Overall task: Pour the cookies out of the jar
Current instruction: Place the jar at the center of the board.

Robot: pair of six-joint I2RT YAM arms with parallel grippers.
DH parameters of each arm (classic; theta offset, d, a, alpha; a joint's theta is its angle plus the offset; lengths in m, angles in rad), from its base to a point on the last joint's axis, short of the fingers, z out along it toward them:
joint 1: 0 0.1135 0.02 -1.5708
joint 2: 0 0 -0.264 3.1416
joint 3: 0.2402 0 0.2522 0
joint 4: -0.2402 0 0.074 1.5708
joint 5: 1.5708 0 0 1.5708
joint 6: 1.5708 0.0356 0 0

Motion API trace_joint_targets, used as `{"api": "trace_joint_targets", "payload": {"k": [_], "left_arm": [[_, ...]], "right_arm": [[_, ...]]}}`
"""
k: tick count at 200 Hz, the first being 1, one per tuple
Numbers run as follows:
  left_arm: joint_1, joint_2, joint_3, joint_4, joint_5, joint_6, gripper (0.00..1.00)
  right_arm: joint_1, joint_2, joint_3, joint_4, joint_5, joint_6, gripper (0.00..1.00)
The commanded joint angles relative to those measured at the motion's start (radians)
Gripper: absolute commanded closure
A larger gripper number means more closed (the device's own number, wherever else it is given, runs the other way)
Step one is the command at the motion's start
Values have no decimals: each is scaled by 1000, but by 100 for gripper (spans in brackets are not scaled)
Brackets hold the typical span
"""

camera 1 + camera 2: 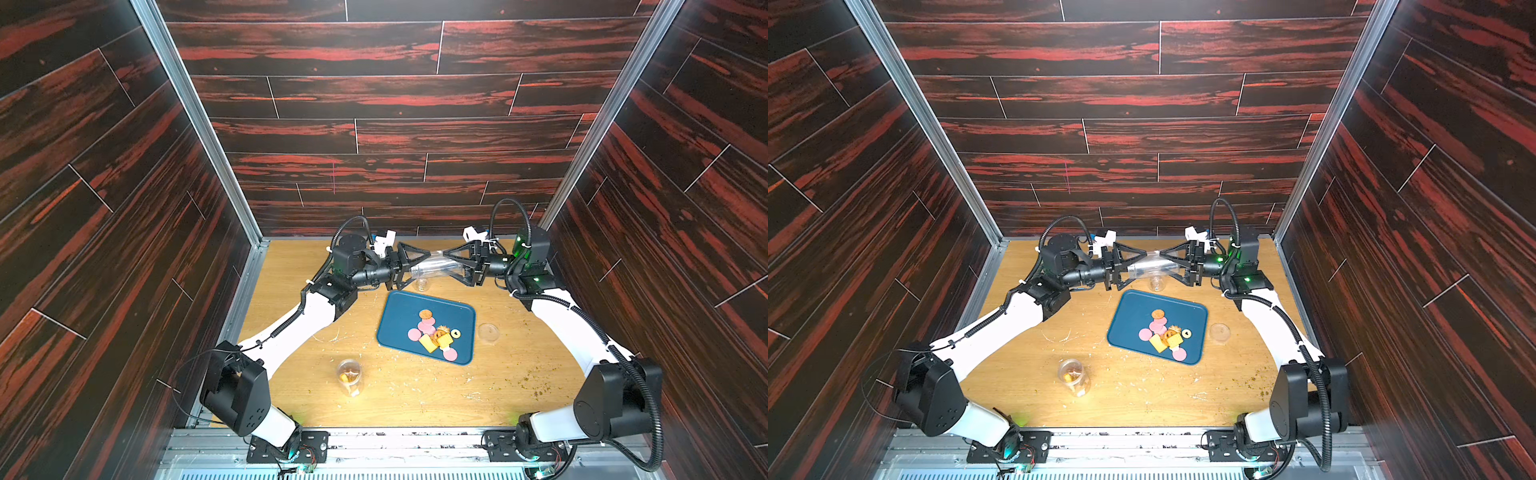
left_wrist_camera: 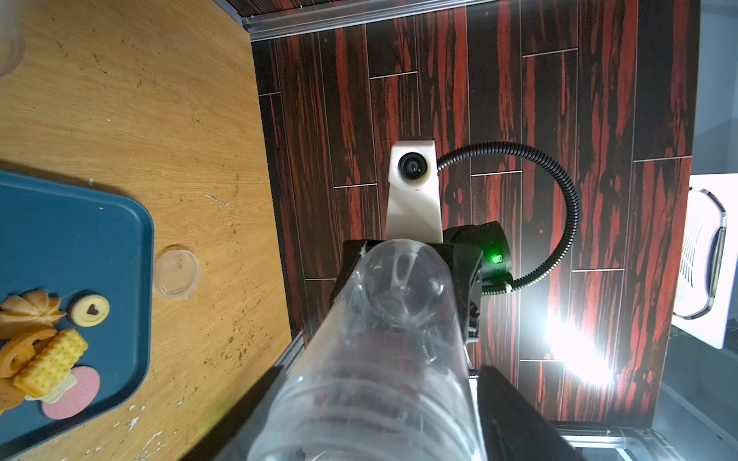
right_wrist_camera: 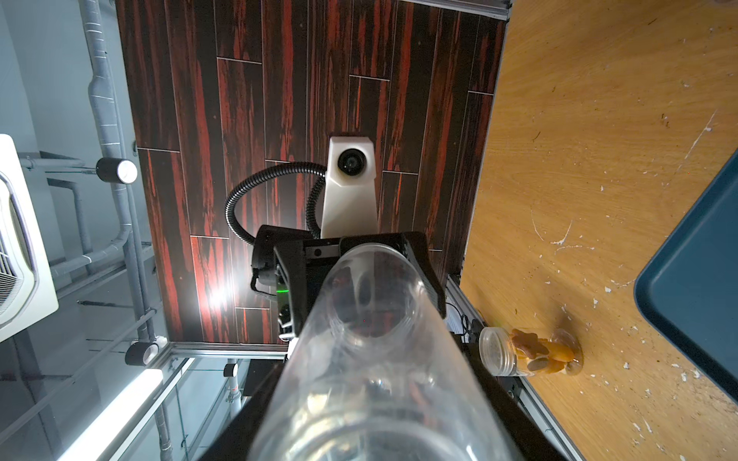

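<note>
Plastic, clear, the jar (image 1: pixel 435 266) hangs level between the left end effector (image 1: pixel 419 268) and the right end effector (image 1: pixel 454 266), both arms stretched forward with wrists turned inward. The right one clamps the base; the left straddles the mouth end, whether pressing I cannot tell. Below them, nearer the arm bases, the cookies (image 1: pixel 434 337) lie heaped on a blue tray (image 1: pixel 399 309).

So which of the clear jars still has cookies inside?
The upright jar on the table by the left arm, with tan cookies showing through its wall. The raised jar, held in the air, looks empty.
</note>
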Motion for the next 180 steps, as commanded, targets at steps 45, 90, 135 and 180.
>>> {"api": "trace_joint_targets", "payload": {"k": [45, 90, 135, 180], "left_arm": [[-3, -17, 18, 1, 15, 16, 31], [-3, -19, 39, -54, 14, 54, 33], [3, -27, 55, -164, 8, 118, 34], [51, -68, 18, -209, 6, 136, 35]], "right_arm": [[11, -10, -21, 43, 6, 21, 40], [11, -21, -28, 23, 4, 5, 5], [2, -23, 7, -97, 21, -82, 2], [-20, -21, 43, -297, 61, -217, 2]]}}
